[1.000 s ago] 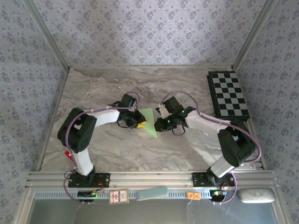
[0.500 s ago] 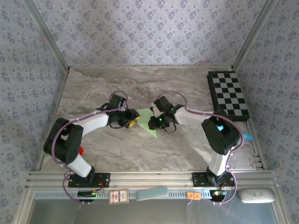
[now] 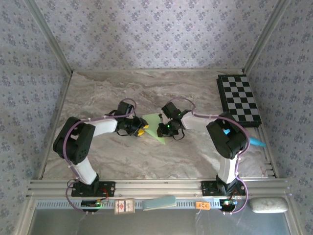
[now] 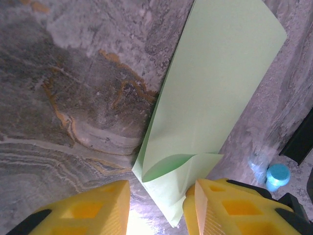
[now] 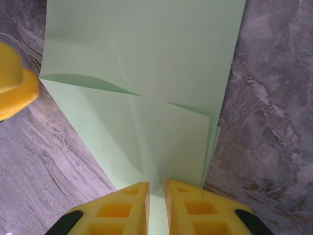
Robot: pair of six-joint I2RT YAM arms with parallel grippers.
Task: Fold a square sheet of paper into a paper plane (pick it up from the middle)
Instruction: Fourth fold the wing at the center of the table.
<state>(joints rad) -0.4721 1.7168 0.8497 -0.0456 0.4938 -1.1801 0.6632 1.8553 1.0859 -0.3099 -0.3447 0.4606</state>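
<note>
From above, the paper plane (image 3: 152, 127), for now a partly folded pale green sheet, lies on the marble table (image 3: 107, 93) directly between the left gripper (image 3: 140, 129) and the right gripper (image 3: 164, 128). Each gripper sits at one edge of it. A chessboard (image 3: 238, 99) lies well out beyond the right gripper's outer side, and nothing else stands near the fingers.

In the left wrist view, the left jaws stand partly apart and grip nothing. The sheet's near corner lies in the gap, close against one yellow finger (image 4: 225, 205). A loose flap (image 4: 183, 166) curls up just ahead of the fingertips. Dark hardware with a blue spot, probably the other arm, sits ahead and to the side.

In the right wrist view, the right fingers (image 5: 117, 208) are nearly together. The sheet's edge runs into the slit between them, but it is not pinched there. Just ahead, the upper layer bows off the lower one.

As I judge it, the springy flap is the main risk: if the left jaws close on it off the crease, the fold will set skewed. A push from the right gripper's fingertips could also slip or tear the sheet. The two grippers work close enough to knock into each other.
</note>
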